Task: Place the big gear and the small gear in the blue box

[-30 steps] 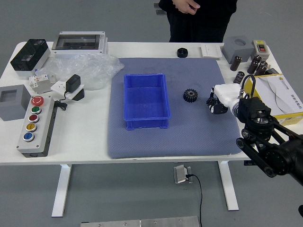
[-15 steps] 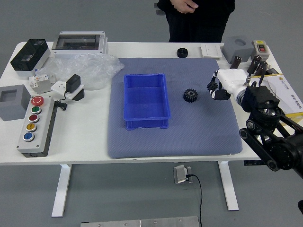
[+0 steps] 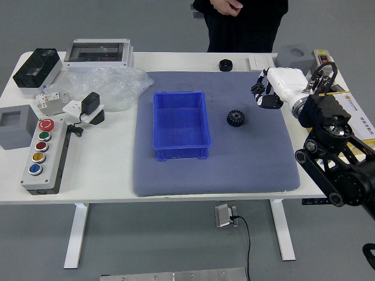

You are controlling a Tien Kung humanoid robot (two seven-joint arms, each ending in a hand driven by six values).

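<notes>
White table (image 3: 105, 175) on a grey floor, blue-grey mat (image 3: 234, 170) laid on it. Right hand (image 3: 282, 86) is up over the mat's far right corner area, arm coming in from the right. Can't tell whether the hand is apart, together or clamped on something; dark bits at its left end are too small to read.

Black toothed gear (image 3: 235, 118): flat on the mat, left of the hand and closer to the near edge, apart from it. Can't say if it's the big or the small one. Blue box (image 3: 181, 120): also on the mat, farther left of the hand, past the gear, open side up.

Black round part (image 3: 225, 65): left of the hand and farther out, on the table just beside the mat's far edge. White flat plate (image 3: 258, 62): beyond the hand, slightly left. Grey block (image 3: 294, 57): beyond the hand, slightly right. Yellow-edged box (image 3: 357, 117): right of the hand, partly behind the arm.

Well left of the hand: push-button control box (image 3: 55, 161), crumpled clear plastic (image 3: 123, 88).

Person in dark clothing (image 3: 240, 29) at the far side, beyond the hand and to its left, one hand (image 3: 227, 6) held in front of the body.
</notes>
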